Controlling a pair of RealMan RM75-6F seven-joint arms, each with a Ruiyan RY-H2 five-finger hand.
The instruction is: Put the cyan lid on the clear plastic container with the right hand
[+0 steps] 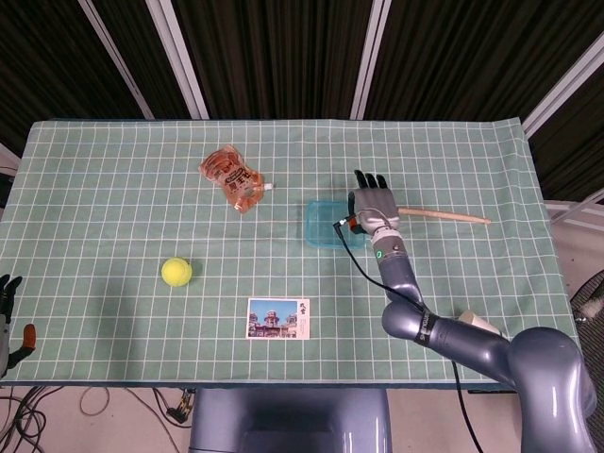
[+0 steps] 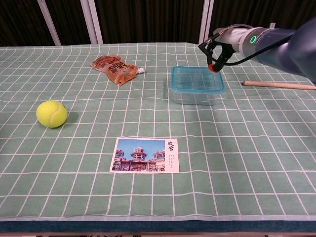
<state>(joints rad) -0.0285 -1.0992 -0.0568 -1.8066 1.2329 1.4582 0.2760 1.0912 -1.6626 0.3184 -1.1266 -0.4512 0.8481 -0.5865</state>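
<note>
The cyan lid [image 2: 197, 79] sits flat on top of the clear plastic container [image 2: 196, 95], its rim lining up with the container's edges all round in the chest view, so the placing itself looks done. Whether the lid is snapped tight cannot be told from either view. What seems left is at most a press to seat it and pulling the arm clear. The container stands near the middle of the counter [image 1: 113, 179], right of the centre line.

The right hand [image 2: 216, 49] hangs above the far right corner of the lid, apart from it, holding nothing; its fingers [image 1: 370, 181] point away from the robot and lie loosely spread in the head view. The left hand [image 1: 8, 300] shows only at the frame's lower left edge, off the counter, and its state cannot be told.

The lid is a thin, translucent, rounded rectangle of hard plastic with a raised rim; the container beneath is a shallow, see-through tub with slightly glossy walls. The counter wears a soft green cloth printed with a white grid. Round about lie a fuzzy yellow tennis ball [image 2: 51, 113], a crinkled orange sauce pouch [image 2: 115, 69] with a white spout, a glossy postcard [image 2: 145, 155] and a slim wooden stick [image 2: 279, 85].
</note>
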